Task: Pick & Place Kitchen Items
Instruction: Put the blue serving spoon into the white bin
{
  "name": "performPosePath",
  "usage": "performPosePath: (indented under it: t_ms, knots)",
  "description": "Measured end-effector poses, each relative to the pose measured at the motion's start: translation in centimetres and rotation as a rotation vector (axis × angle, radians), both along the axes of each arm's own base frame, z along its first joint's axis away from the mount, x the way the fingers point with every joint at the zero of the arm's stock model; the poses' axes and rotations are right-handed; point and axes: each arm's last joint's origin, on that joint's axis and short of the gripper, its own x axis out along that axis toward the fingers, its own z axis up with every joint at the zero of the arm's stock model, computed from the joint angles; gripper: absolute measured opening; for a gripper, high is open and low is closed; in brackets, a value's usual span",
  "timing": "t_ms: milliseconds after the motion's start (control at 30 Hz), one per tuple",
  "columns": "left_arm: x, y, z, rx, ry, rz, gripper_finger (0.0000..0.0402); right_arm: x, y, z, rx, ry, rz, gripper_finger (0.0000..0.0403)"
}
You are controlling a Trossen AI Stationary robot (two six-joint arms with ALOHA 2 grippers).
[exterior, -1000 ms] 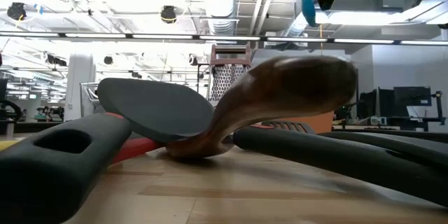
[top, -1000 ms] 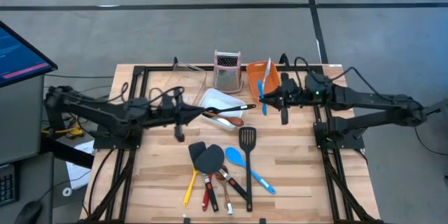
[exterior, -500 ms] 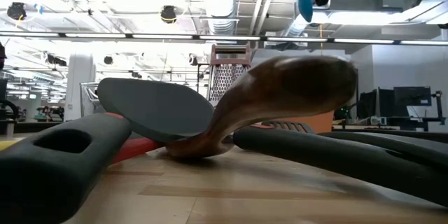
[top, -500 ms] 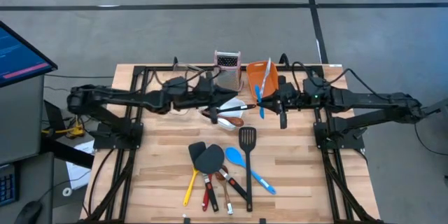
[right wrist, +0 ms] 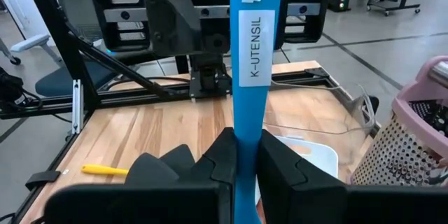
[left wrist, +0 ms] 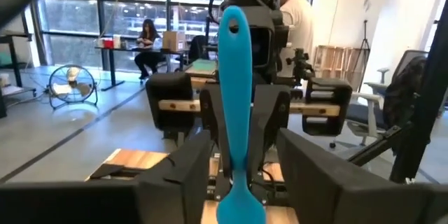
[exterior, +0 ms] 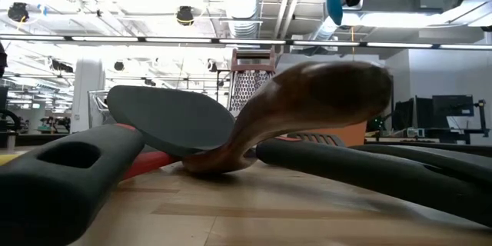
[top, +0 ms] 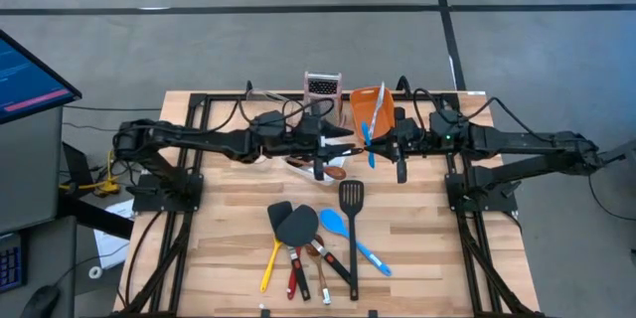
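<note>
My right gripper (top: 382,142) is shut on a blue utensil (top: 373,127) with a white K-UTENSIL label (right wrist: 252,45). It holds the utensil in the air beside the orange tub (top: 364,105). My left gripper (top: 343,149) reaches in from the table's left and is open. Its two fingers (left wrist: 183,175) stand on either side of the blue utensil (left wrist: 233,105) without plainly touching it. More kitchen items, among them black spatulas, a slotted turner (top: 350,204) and a blue spoon (top: 343,229), lie flat on the table near its front middle. My right gripper pinches the blue utensil's handle (right wrist: 246,136) between its two fingers. The fingers come level from the table's right and lie across the handle. The utensil is lifted clear of the table, and one end (exterior: 336,4) shows below the gripper in the low view.
A white tub (top: 310,149) holding utensils sits under my left arm. The steel grater (top: 322,99) stands at the far middle. In the low view a wooden spoon (exterior: 307,104) and black handles (exterior: 69,177) fill the foreground. People sit in the room behind.
My left arm has swung toward the table's right, from the left side across the white tub, up to the blue utensil held by my right gripper. The right gripper and the utensil have stayed about where they were.
</note>
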Motion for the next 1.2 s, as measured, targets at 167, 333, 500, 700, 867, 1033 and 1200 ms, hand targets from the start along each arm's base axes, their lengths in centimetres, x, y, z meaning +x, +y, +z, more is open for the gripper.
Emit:
performPosePath:
  t_ms: [167,333,500,700,867,1033,1200]
  knots:
    - [0.5,0.0,0.0,0.003,-0.067,0.000,0.0180,0.0,0.0,0.0,0.001,0.000,0.000,0.0025]
    - [1.9,0.1,-1.1,0.000,-0.034,-0.016,0.0179,0.0,0.0,0.0,0.001,-0.003,0.000,0.0025]
    - [3.5,0.4,-0.2,0.005,-0.073,-0.034,0.0173,0.0,0.0,0.0,0.001,-0.002,0.000,0.0025]
    - [3.8,0.9,0.4,0.007,-0.091,-0.021,0.0170,0.0,0.0,0.0,0.001,-0.001,0.000,0.0025]
    - [3.8,0.7,0.4,0.010,-0.088,-0.047,0.0157,0.0,-0.1,0.0,-0.006,0.000,-0.019,0.0025]
    - [3.9,0.7,0.3,0.010,-0.082,-0.052,0.0121,0.0,-0.1,0.0,-0.006,-0.001,-0.020,0.0025]
    - [3.9,0.7,0.3,0.010,-0.082,-0.052,0.0079,0.0,0.0,0.0,-0.006,-0.001,-0.019,0.0025]
